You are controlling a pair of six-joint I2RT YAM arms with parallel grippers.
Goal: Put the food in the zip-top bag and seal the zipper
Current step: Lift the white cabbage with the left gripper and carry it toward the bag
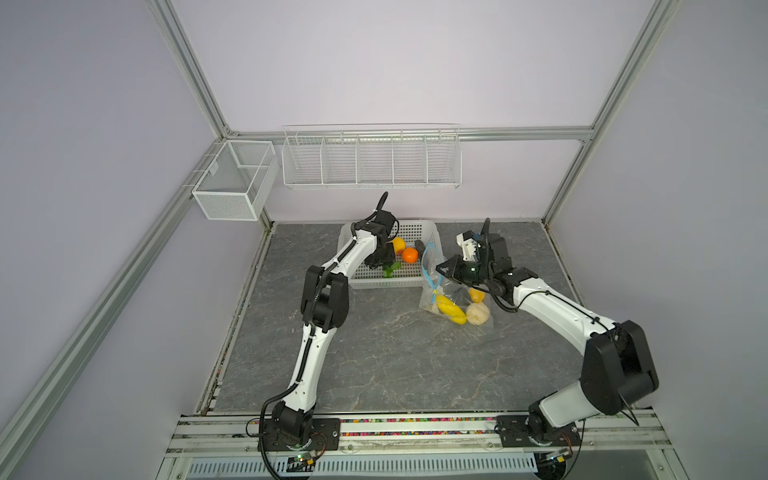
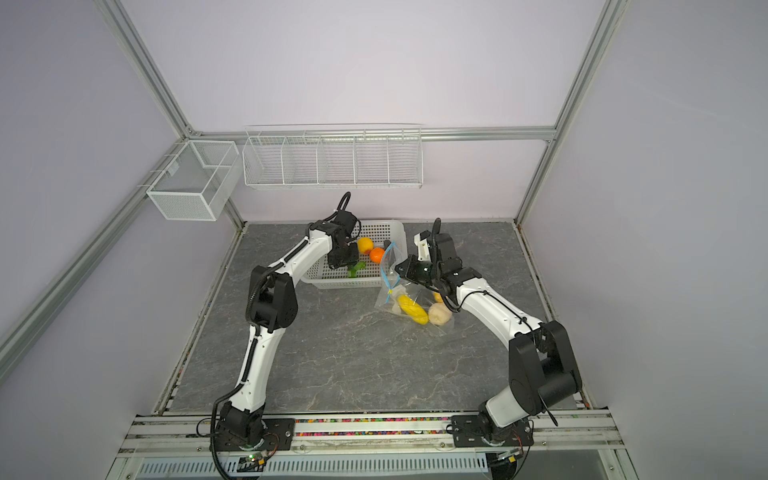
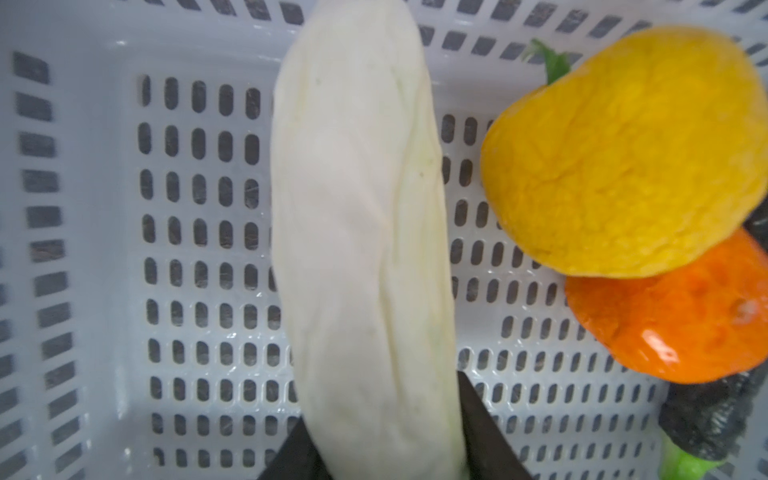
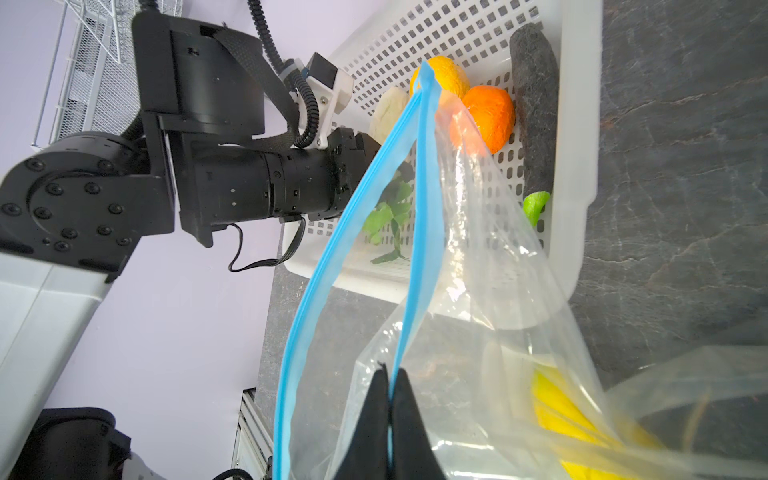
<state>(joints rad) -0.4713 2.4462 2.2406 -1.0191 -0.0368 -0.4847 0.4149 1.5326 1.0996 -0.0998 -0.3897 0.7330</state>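
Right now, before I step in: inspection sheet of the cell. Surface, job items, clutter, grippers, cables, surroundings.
Surface: grey marbled tabletop, no spills seen.
Job's things: zip-top bag beside the white basket, zipper open; yellow piece and beige piece inside the bag. In the basket: white vegetable, yellow fruit, orange, dark piece, leafy greens.
Clutter: nothing seen.
Grippers: left gripper jaws against both sides of the white vegetable; right gripper shut on the bag's mouth edge.
Cables: thin black cable hangs looped under the left wrist.
Surroundings: wire rack, mesh bin on the walls.
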